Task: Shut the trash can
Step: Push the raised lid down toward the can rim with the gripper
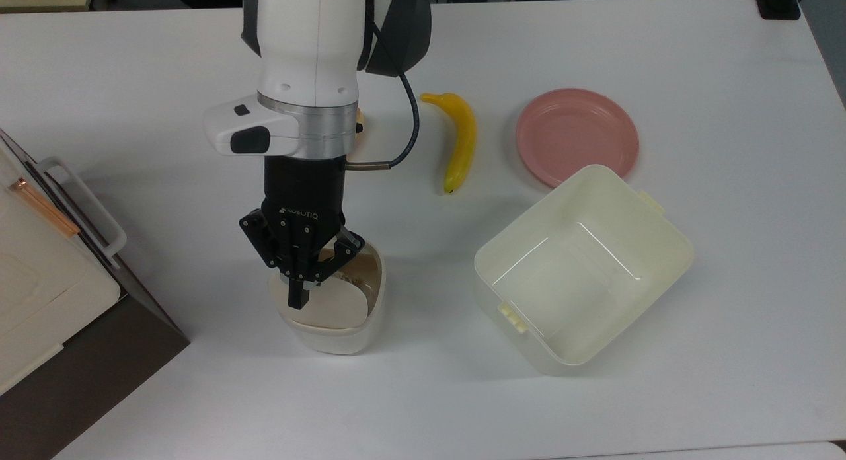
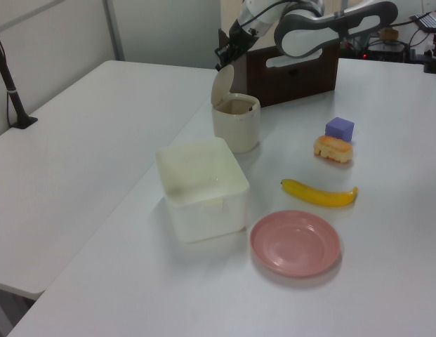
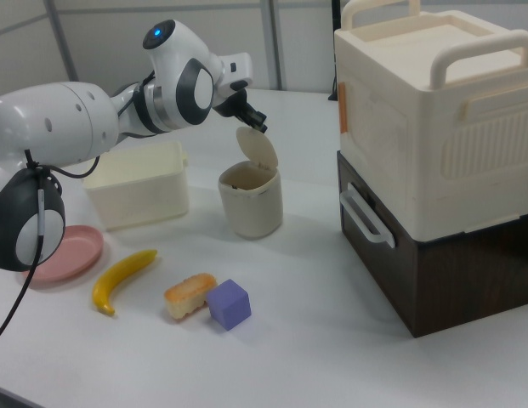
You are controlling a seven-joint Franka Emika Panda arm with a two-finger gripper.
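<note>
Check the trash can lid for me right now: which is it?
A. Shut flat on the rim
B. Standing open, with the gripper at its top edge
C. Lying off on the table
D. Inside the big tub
B: the lid stands upright on the trash can, with the gripper at its top edge.

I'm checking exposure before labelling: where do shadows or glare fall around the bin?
Top view: soft shadow right of the trash can; bright glints inside the tub. Left view: even light, table washed pale. Right view: faint shadow beneath the trash can.
</note>
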